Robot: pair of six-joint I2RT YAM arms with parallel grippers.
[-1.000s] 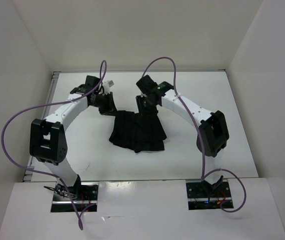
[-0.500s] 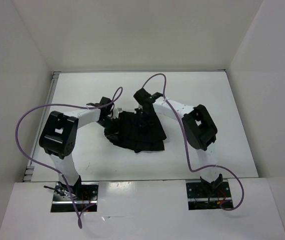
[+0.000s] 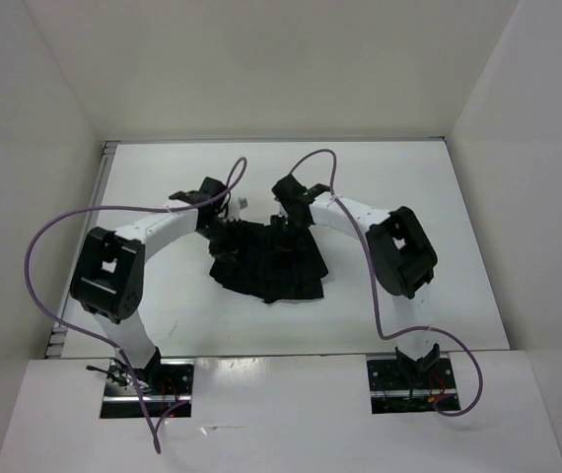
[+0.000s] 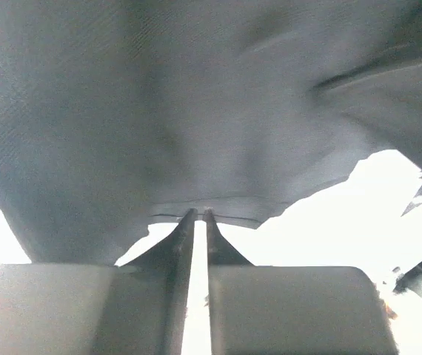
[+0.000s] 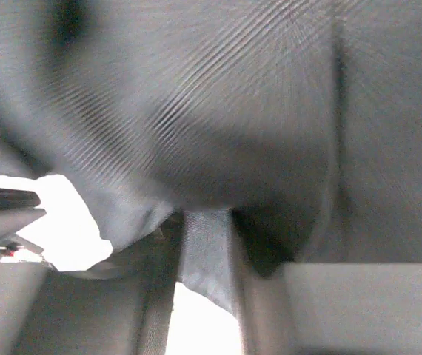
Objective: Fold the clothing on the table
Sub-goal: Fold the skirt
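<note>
1. Top external view, left side: left gripper (image 3: 224,229) low at the far-left edge of the clothing (image 3: 271,264), its arm curving in from the left.
2. Left wrist view: jaws narrow, only a thin bright slit between the fingers (image 4: 172,248). Tips right at a hem of the dark fabric; cannot tell whether that hem is pinched or merely touched.
3. Centre: clothing gathered in a fan-shaped heap around the middle of the table (image 3: 163,296), narrower at the far side, pleats spreading toward the near edge.
4. Right of centre: right gripper (image 3: 287,225) low at the far edge of the clothing, near the left gripper but apart from it.
5. Right wrist view: jaws partly closed, with cloth and bright table visible through the open gap between them; more pleated cloth draped above and around.
6. Over both arms: purple cables (image 3: 64,227) in wide loops.
</note>
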